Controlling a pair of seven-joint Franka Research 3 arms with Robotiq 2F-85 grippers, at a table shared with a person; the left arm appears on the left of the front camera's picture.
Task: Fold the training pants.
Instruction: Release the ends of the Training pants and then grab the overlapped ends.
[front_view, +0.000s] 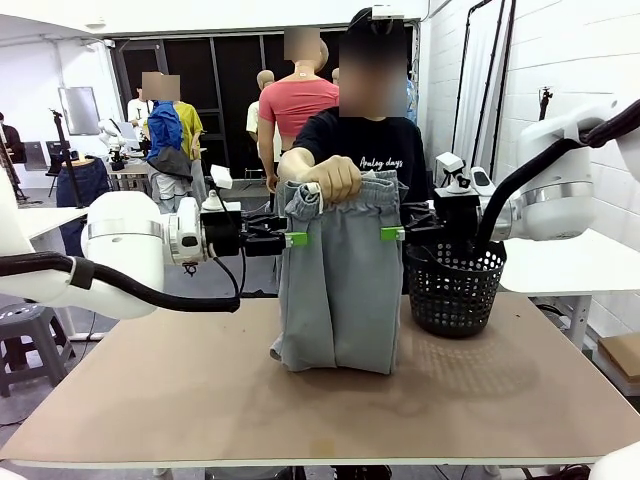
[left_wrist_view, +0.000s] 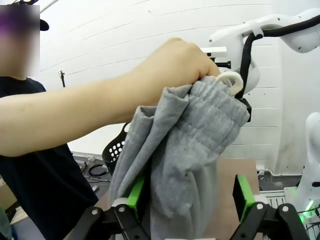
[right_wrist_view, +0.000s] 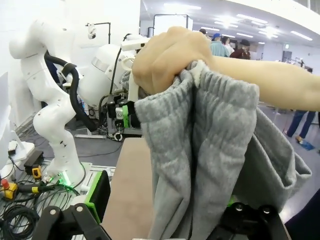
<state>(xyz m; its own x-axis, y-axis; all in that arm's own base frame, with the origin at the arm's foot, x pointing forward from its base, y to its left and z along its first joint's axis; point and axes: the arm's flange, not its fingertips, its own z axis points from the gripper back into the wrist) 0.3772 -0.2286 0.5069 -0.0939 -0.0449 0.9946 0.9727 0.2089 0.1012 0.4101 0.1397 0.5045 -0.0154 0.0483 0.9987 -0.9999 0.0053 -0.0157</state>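
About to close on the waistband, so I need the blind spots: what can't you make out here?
- Left wrist view: the training pants hang between the open jaws of the left gripper; pad contact is unclear.
- Right wrist view: the cloth hides one finger of the right gripper.
- Front view: the person's hand covers part of the waistband.
- Front view: dark mesh hides what the basket holds.
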